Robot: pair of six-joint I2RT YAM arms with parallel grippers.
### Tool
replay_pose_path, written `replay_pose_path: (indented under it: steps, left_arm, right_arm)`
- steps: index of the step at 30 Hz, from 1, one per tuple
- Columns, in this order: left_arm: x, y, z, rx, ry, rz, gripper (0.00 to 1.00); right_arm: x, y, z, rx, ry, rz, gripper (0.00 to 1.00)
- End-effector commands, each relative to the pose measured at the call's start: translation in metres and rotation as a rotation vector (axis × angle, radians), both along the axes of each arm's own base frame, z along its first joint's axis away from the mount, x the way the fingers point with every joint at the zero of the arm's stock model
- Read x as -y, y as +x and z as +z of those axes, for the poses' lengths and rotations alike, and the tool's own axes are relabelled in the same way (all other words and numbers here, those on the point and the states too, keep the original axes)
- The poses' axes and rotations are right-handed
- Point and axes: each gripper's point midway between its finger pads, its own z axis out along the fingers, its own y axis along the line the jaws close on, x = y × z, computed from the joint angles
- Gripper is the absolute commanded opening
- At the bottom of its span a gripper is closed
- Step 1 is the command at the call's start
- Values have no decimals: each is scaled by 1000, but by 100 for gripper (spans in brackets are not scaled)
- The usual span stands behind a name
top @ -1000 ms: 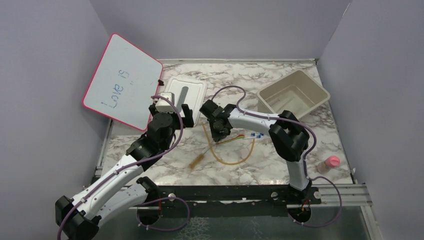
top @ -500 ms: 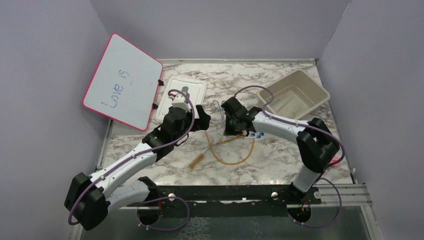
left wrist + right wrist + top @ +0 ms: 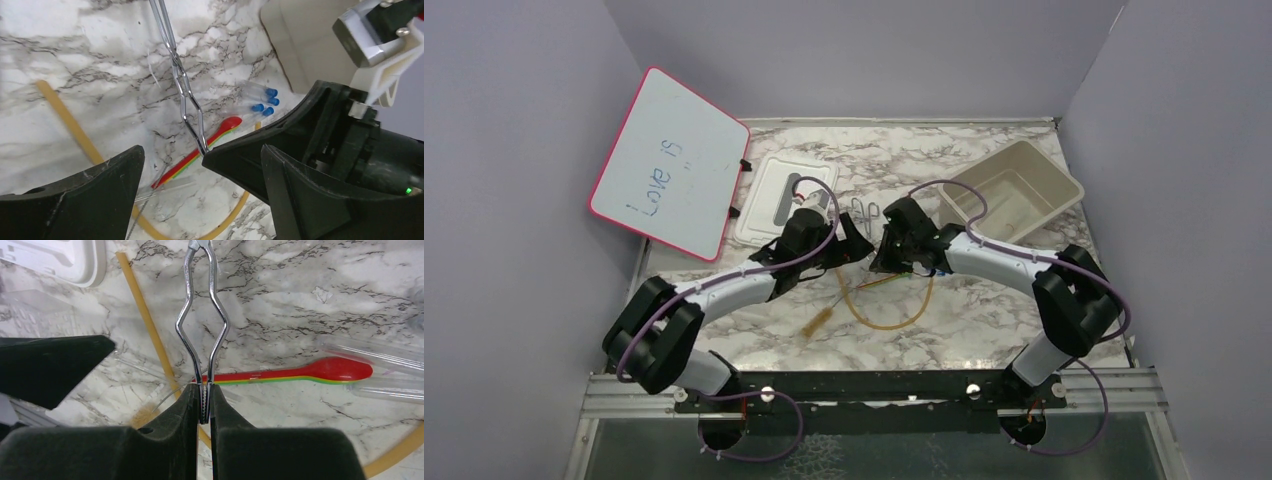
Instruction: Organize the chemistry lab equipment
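Silver tongs (image 3: 202, 335) sit left of the beige bin (image 3: 1014, 185), their tips pinched between the pressed-together fingers of the right claw (image 3: 202, 400). Within the last second the left claw (image 3: 854, 245) has swung in from farther left of the bin. It now hovers spread wide around those same tips, gripping nothing. This looks like a handover or shared regrasp, so the tongs are not yet put away.

Also left of the bin, on the marble desk (image 3: 969, 330), lie a red spoon (image 3: 300, 375), an amber tube (image 3: 145, 310), blue-capped vials (image 3: 260, 100) and a brush (image 3: 819, 322). The claws crowd each other, and the spoon lies just beside the pinched tips.
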Motion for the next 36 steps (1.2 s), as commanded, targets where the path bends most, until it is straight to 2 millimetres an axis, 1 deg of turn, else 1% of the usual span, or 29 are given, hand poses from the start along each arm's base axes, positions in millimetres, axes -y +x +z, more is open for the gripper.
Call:
replay_pose_path:
  steps: [1, 5, 9, 11, 15, 18, 21, 24, 29, 33, 36]
  left_arm:
    - [31, 3, 9, -33, -117, -88, 86]
    - [39, 5, -8, -78, -101, -116, 77]
    - [46, 4, -19, -113, -110, -140, 68]
    - [47, 5, -26, -126, -105, -139, 66]
    - [47, 5, -38, -156, -102, -130, 55]
    - [44, 9, -40, -152, -102, -103, 51]
    - [41, 13, -36, -135, -108, -84, 50]
    - [42, 14, -35, -127, -111, -84, 50]
    - [47, 10, -44, -178, -130, -100, 49]
    - [48, 8, -48, -196, -141, -102, 41]
    - [49, 9, -47, -191, -142, -108, 32]
  right_arm:
    - [-16, 1, 24, 29, 139, 12, 1]
    - [-18, -4, 23, 15, 166, 28, 0]
    - [-19, -6, 22, 9, 183, 40, 1]
    - [-20, -8, 22, 9, 193, 51, 0]
    - [-20, -10, 23, 5, 205, 46, 1]
    - [-17, -11, 22, 0, 202, 28, 1]
    - [-13, -10, 20, 2, 189, 15, 1]
    - [-14, -12, 20, 2, 191, 29, 1]
    - [-18, -14, 24, 8, 221, 50, 1]
    - [-21, -15, 27, 10, 242, 59, 1]
    - [-22, -16, 27, 8, 258, 60, 1]
